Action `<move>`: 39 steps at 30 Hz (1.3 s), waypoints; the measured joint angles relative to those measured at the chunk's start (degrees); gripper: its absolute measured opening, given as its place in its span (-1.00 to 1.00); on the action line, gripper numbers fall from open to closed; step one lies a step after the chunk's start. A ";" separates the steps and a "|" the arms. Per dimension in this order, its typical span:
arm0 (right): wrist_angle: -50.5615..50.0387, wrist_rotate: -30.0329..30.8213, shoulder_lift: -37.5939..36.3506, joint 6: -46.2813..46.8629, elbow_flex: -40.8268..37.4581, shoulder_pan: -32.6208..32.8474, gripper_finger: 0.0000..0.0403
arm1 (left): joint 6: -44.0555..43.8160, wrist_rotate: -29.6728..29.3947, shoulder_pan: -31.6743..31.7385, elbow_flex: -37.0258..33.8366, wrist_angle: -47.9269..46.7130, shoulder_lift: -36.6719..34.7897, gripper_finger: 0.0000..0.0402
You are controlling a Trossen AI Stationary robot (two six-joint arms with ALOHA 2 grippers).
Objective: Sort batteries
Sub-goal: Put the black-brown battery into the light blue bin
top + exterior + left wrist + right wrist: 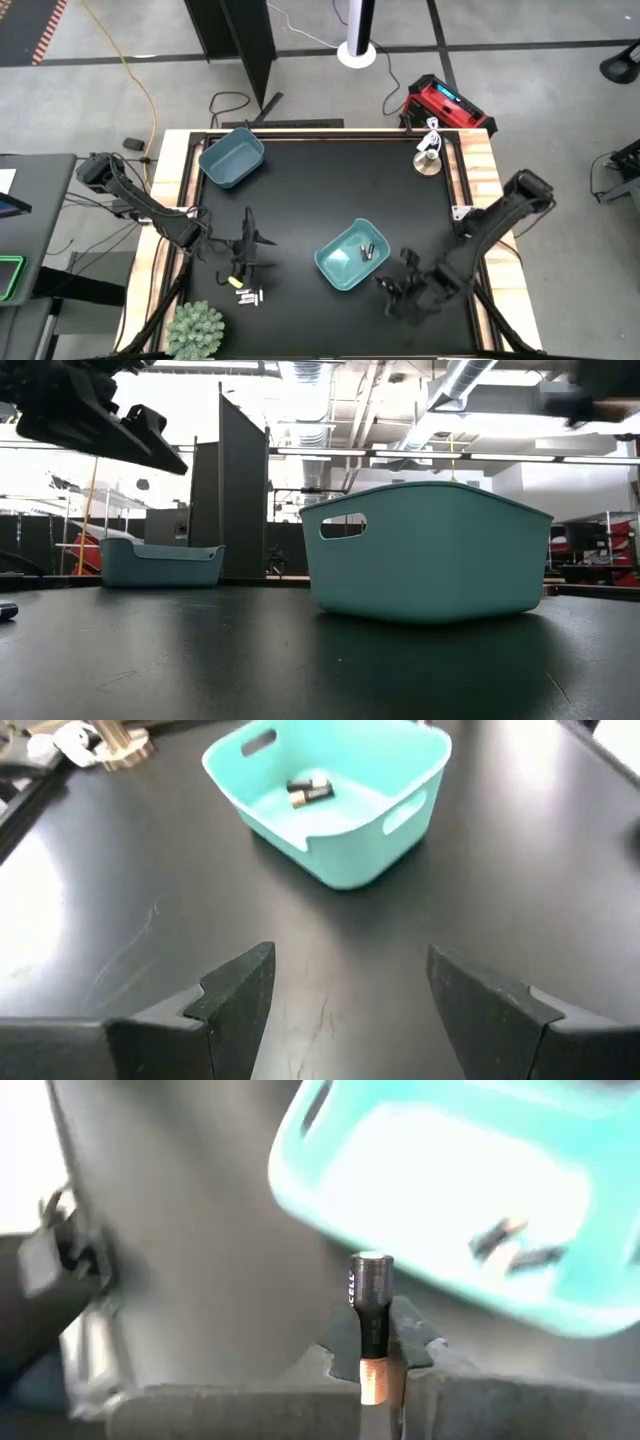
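A teal bin (350, 256) stands at the table's middle right with two dark batteries (308, 790) lying in it. A second blue bin (231, 157) stands at the far left. A few white batteries (248, 296) lie on the table near the front edge. My left gripper (345, 990) is open and empty above the table, left of the teal bin and just behind the white batteries (248, 246). My right gripper (392, 286) is near the teal bin's front right corner, shut on a dark battery (370, 1305) with a copper-coloured end. My right gripper pinches the dark battery between its two fingers at the copper-coloured end (372, 1376). The battery lies along the fingers, and its dark end (371, 1265) sticks out past the fingertips toward the teal bin. It is lifted clear of the table.
A green spiky plant (195, 330) stands at the front left corner. A small round brass piece with a white object (428, 160) sits at the far right. A red device (447, 103) lies beyond the table's far edge. Bare black tabletop lies between the bins.
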 joint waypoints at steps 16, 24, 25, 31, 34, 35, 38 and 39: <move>0.49 -6.99 3.18 -21.03 0.00 -17.71 -0.39 | 0.81 0.03 1.71 0.00 2.45 0.00 0.29; -1.08 -5.59 3.11 -21.06 0.02 -17.41 0.25 | 0.86 0.04 1.71 0.00 2.30 0.00 0.29; -1.41 -5.22 2.22 -21.09 0.02 -17.10 0.28 | 0.85 0.04 1.71 0.00 2.29 0.00 0.29; -6.01 1.01 -5.16 -19.20 0.11 -12.16 0.31 | 0.79 0.05 1.71 0.00 1.78 0.00 0.29; -10.48 2.10 -7.94 -16.53 0.12 -8.48 0.31 | 0.76 0.07 1.71 0.00 1.80 0.00 0.29; -12.37 2.13 -8.45 -14.86 0.13 -6.94 0.31 | 0.70 0.07 1.71 0.00 1.80 0.00 0.29; -17.77 1.39 -8.44 -9.07 0.13 -1.78 0.31 | 0.45 0.07 1.69 0.00 1.82 0.00 0.29; -19.10 0.47 -8.06 -6.82 0.13 -0.01 0.31 | 0.36 0.09 1.69 0.00 1.82 0.00 0.29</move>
